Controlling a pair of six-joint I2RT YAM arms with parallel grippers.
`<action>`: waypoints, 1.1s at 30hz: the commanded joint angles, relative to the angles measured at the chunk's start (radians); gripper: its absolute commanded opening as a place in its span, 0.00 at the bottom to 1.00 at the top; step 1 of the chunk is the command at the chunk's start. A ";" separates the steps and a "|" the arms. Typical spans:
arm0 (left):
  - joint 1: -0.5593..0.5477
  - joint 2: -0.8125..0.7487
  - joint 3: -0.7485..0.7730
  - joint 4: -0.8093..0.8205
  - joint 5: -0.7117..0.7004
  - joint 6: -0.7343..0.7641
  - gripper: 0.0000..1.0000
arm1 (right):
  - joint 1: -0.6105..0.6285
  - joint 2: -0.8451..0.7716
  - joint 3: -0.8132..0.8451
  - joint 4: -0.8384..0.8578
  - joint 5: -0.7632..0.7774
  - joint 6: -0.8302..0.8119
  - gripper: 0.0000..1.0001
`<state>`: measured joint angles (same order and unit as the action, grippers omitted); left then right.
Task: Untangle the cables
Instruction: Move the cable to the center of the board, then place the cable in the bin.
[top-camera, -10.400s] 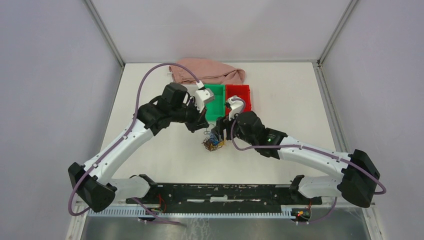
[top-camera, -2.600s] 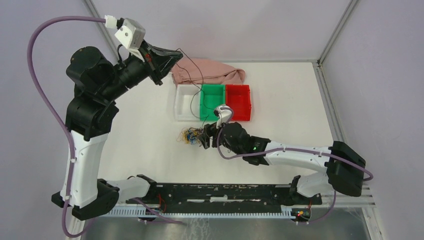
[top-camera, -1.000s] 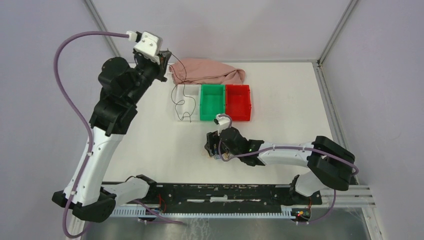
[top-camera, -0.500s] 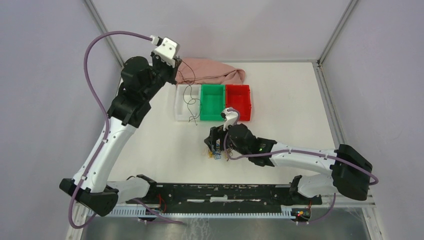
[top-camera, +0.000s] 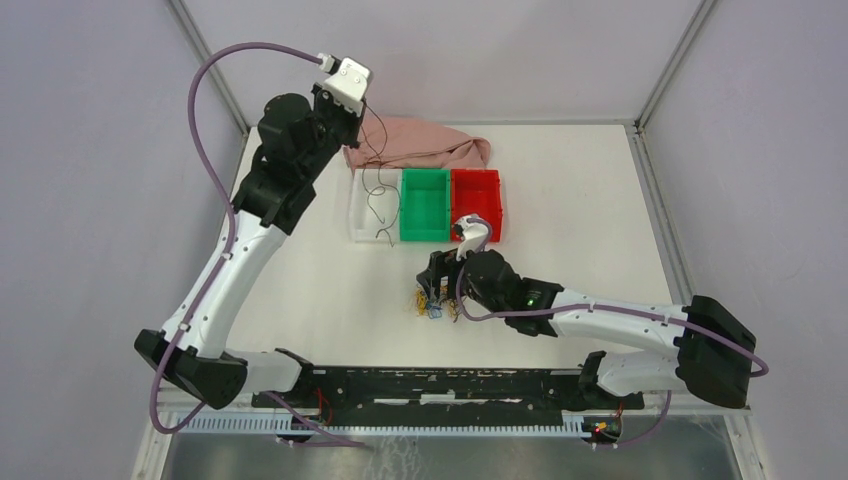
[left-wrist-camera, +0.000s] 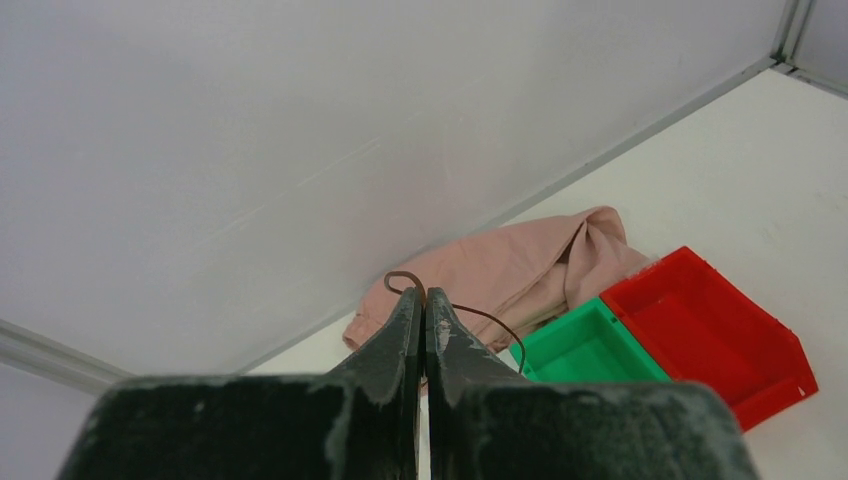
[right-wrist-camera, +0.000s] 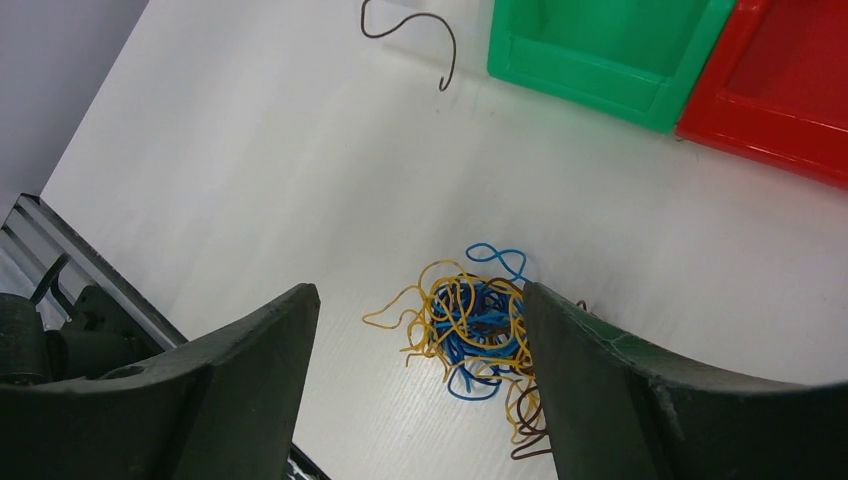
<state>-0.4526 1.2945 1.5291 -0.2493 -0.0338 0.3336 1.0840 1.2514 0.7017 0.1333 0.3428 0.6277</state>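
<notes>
Left hand (left-wrist-camera: 421, 298) pinches one dark cable (left-wrist-camera: 480, 316) dangling over white bin (top-camera: 355, 212); judged next: release. Right hand (right-wrist-camera: 415, 300) gapes wide above bundle (right-wrist-camera: 478, 325), ready to pick.

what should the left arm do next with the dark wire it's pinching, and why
Probably lower the left tool a little toward the white bin. It is shut on one dark wire that hangs clear of the bundle and dangles over that bin, so easing down before opening should let it settle inside.
</notes>
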 joint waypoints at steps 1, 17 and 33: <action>0.005 0.020 0.099 0.087 -0.024 0.057 0.03 | -0.002 -0.027 -0.002 0.011 0.031 0.016 0.81; 0.022 0.051 -0.150 0.176 -0.041 0.123 0.03 | -0.007 -0.053 -0.034 0.009 0.060 0.033 0.81; 0.194 0.142 -0.240 0.272 -0.061 0.163 0.03 | -0.021 -0.044 -0.064 0.046 0.062 0.051 0.80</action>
<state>-0.2928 1.4582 1.2881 -0.0715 -0.0841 0.4629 1.0721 1.2106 0.6392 0.1196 0.3939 0.6624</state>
